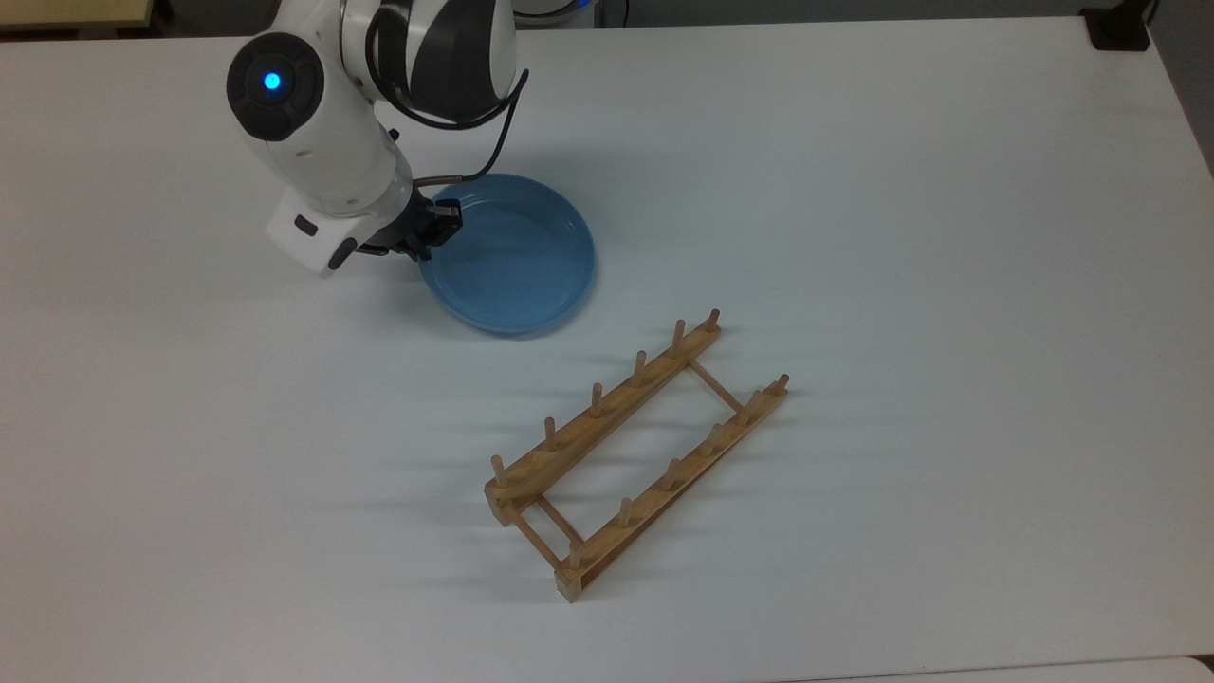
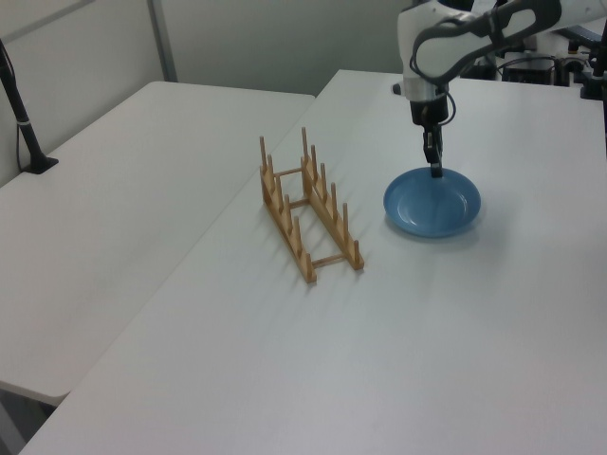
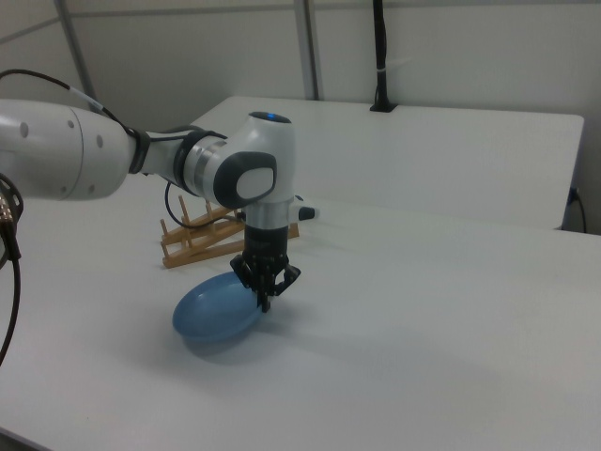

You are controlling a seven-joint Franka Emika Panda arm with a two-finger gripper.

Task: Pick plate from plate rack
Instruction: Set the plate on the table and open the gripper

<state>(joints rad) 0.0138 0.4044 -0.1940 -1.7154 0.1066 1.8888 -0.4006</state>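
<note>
My black two-finger gripper [image 1: 424, 249] is closed on the rim of the round light-blue plate [image 1: 517, 256], which is held tilted just above the white table [image 1: 901, 237]. The light-brown wooden plate rack [image 1: 634, 453] with upright pegs stands apart from it, toward the top view's lower right, holding nothing
</note>
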